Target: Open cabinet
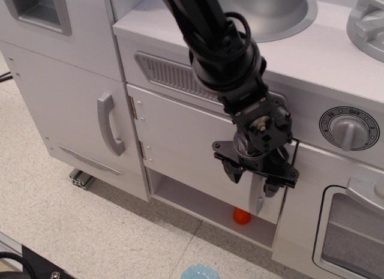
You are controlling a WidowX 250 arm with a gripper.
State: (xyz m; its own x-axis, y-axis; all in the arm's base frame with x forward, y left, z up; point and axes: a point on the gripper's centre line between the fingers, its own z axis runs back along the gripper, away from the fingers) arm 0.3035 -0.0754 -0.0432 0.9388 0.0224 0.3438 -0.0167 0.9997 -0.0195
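The cabinet door (180, 141) is a wide flat white panel under the vent grille, with two metal hinges (133, 108) on its left edge. Its short silver handle (257, 202) is near the right edge; only its lower part shows. My black gripper (252, 179) points down at the door, with one finger (232, 171) left of the handle and the other (271, 186) right of it. The jaws stand apart around the handle, and I see no firm squeeze. The door lies close to its frame. An open gap below it shows a white shelf.
An orange ball (241, 216) lies on the shelf under the door. A taller narrow door with a grey arched handle (108, 124) is to the left. A timer knob (348, 129) and the oven door window (354, 234) are to the right. The sink (288, 15) is above. A light blue object (200, 272) lies on the floor.
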